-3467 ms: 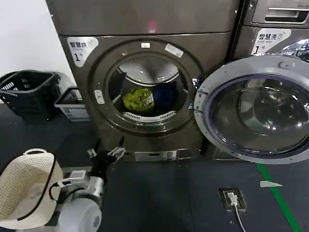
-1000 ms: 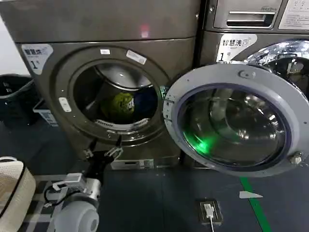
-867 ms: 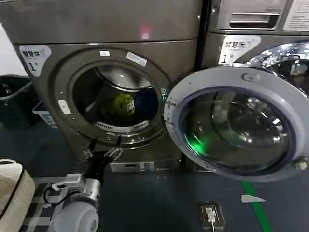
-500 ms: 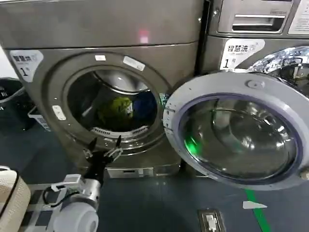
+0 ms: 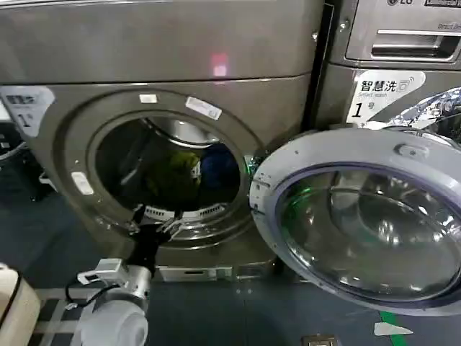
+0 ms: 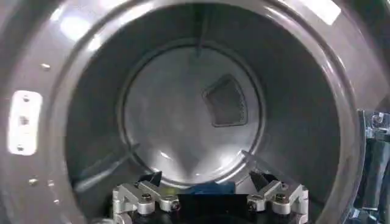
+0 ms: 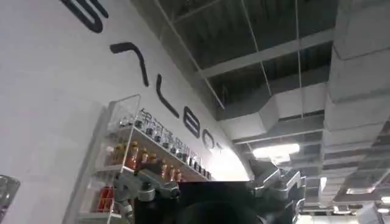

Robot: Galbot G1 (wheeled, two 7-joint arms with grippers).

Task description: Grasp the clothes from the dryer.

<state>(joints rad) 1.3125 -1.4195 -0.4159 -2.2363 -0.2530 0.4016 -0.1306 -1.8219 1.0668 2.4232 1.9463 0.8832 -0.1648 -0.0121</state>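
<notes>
The dryer [image 5: 180,43] stands straight ahead with its round porthole open. Deep in the drum lie the clothes: a yellow-green garment [image 5: 175,169] with a navy one [image 5: 220,169] beside it. My left gripper [image 5: 154,218] is open, with nothing between its fingers, and sits just in front of the porthole's lower rim. In the left wrist view the left gripper [image 6: 204,181] faces into the drum [image 6: 189,115], and a strip of the navy garment [image 6: 210,188] shows low between the fingers. My right gripper [image 7: 201,176] points up at a ceiling, away from the dryer, and looks open.
The silver-rimmed glass door [image 5: 360,231] swings out to the right at about gripper height. A second machine with a handled drawer panel [image 5: 403,43] stands on the right. A dark basket [image 5: 9,144] shows at the left edge and a white basket [image 5: 11,310] at bottom left.
The dryer has grown larger in the head view and shifted left. My open left gripper has come up from below the opening to its lower rim.
</notes>
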